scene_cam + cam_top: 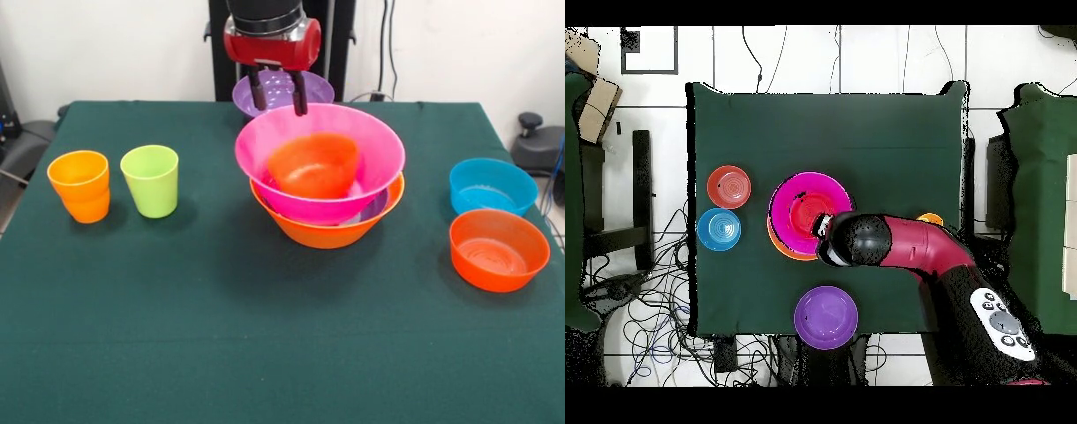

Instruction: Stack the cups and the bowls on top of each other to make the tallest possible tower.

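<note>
While the tower [327, 190] at mid-bench holds 4 nested bowls, red-orange innermost, the empty, part-open claw [277, 93] hovers behind; 3 bowls and 2 cups remain loose.

Place: I read this as a robotics lab, not a home or kitchen.
Arm: my red and black robot arm [910, 245] enters from 5 o'clock in the overhead view.
Table: one green-covered table [865, 130] sits mid-room, on a pale tiled floor [815, 55].
Cabling: loose cables [645, 320] sprawl at 8 o'clock overhead.
Pedestal: a black pedestal [221, 53] stands at 12 o'clock in the front view, against a bare white wall [106, 44].
</note>
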Motion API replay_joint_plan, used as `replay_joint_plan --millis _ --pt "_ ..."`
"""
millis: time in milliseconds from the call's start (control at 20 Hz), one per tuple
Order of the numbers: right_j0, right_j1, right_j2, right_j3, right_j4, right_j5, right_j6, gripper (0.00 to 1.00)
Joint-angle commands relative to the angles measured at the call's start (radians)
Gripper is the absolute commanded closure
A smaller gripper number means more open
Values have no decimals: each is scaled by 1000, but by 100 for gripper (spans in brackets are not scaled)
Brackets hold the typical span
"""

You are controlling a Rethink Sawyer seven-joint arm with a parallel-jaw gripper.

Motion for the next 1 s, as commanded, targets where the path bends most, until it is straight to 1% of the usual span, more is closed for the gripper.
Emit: replay_joint_plan --millis 50,350,550,650,800,850,1000 --pt "31 37 -24 -35 20 -43 103 0" --pt "19 33 -17 -16 37 -36 99 0" --pt "2 35 -10 13 34 -72 89 0" --pt "-34 7 7 47 37 -71 57 0" --pt "-124 -95 51 121 67 -9 -29 0" --pt "-144 -116 62 131 76 14 -50 0" --pt "-197 -165 92 172 90 43 -91 0"
